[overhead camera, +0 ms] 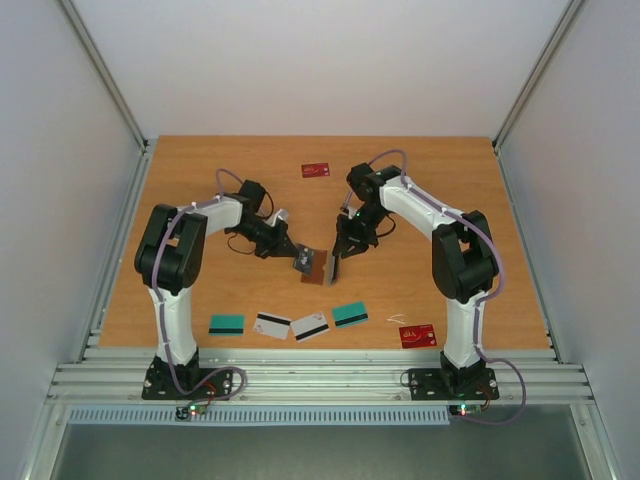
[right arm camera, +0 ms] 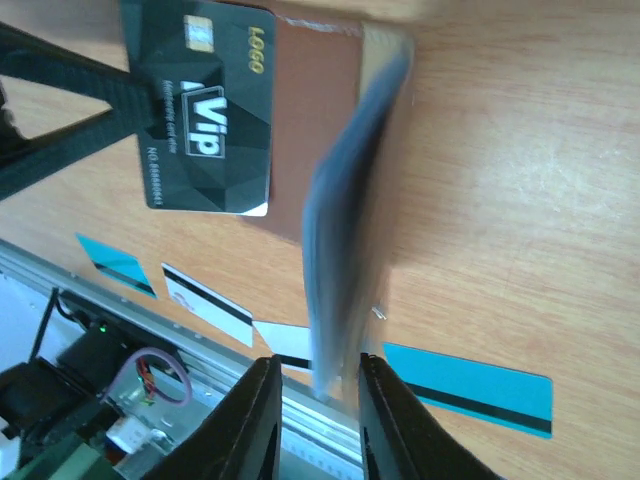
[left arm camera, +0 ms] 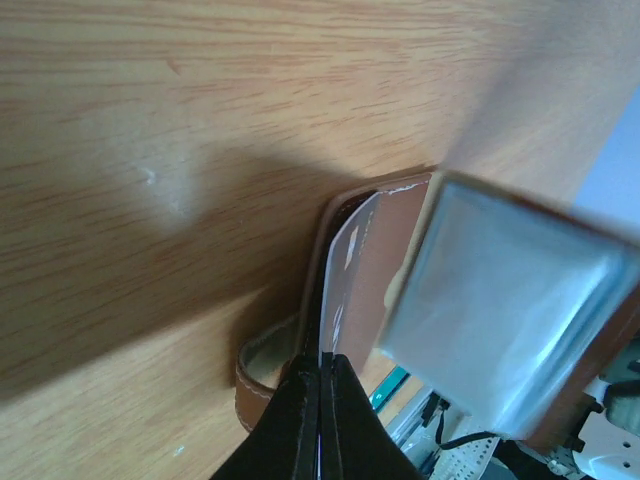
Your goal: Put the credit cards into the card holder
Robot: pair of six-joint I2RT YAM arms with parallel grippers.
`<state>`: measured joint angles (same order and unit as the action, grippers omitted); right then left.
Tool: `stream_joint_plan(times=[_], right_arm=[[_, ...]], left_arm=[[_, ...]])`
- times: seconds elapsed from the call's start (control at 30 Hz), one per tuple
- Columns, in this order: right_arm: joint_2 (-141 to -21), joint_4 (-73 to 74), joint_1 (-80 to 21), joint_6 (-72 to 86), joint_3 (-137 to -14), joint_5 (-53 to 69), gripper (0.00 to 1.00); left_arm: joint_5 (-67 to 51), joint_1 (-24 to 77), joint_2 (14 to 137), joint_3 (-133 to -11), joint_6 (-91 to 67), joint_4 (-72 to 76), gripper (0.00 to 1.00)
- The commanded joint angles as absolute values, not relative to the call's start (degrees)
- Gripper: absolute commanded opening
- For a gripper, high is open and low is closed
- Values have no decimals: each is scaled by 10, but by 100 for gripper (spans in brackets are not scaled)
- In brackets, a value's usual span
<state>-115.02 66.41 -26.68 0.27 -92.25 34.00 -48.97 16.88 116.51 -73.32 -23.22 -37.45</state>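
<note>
The brown card holder (overhead camera: pixel 316 270) lies open at mid-table. My left gripper (overhead camera: pixel 299 261) is shut on the black card (right arm camera: pixel 205 110) and holds it over the holder's brown inside (right arm camera: pixel 312 130); in the left wrist view the card (left arm camera: pixel 338 270) shows edge-on between the shut jaws of my left gripper (left arm camera: pixel 322 372). My right gripper (right arm camera: pixel 322 385) has its jaws a little apart around the holder's upright grey-blue flap (right arm camera: pixel 345 250), which rests against one finger with a gap at the other. The flap (left arm camera: pixel 500 300) and the snap tab (left arm camera: pixel 252 378) also show in the left wrist view.
Near the front edge lie a teal card (overhead camera: pixel 226 324), two white cards with black stripes (overhead camera: pixel 272 325) (overhead camera: pixel 310 326), another teal card (overhead camera: pixel 350 315) and a red card (overhead camera: pixel 417 335). A second red card (overhead camera: pixel 316 170) lies at the back. A metal rail (overhead camera: pixel 320 380) borders the front.
</note>
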Motion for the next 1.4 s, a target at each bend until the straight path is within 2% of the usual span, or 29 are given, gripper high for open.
stream_joint_plan(times=[0.0, 0.07, 0.27, 0.4, 0.53, 0.73, 1.0, 1.37], right_arm=[[-1160, 680, -269, -29, -942, 349, 29], [-1157, 666, -270, -29, -930, 360, 31], [-1155, 645, -271, -25, -898, 367, 25], [-1150, 630, -271, -19, -884, 367, 16], [-1148, 626, -272, -18, -876, 367, 12], [-1141, 612, -273, -15, -853, 368, 14], [-1144, 601, -285, -9, -836, 352, 10], [-1189, 635, -318, 22, -879, 292, 13]], left_arm=[[-457, 180, 1185, -715, -212, -375, 0], [-455, 182, 1186, -708, -212, -369, 0], [-450, 184, 1173, -702, -218, -365, 0], [-455, 186, 1172, -712, -221, -367, 0], [-457, 187, 1181, -709, -223, -365, 0], [-461, 186, 1177, -699, -229, -355, 0], [-468, 188, 1177, -695, -234, -349, 0], [-474, 201, 1154, -686, -238, -348, 0]])
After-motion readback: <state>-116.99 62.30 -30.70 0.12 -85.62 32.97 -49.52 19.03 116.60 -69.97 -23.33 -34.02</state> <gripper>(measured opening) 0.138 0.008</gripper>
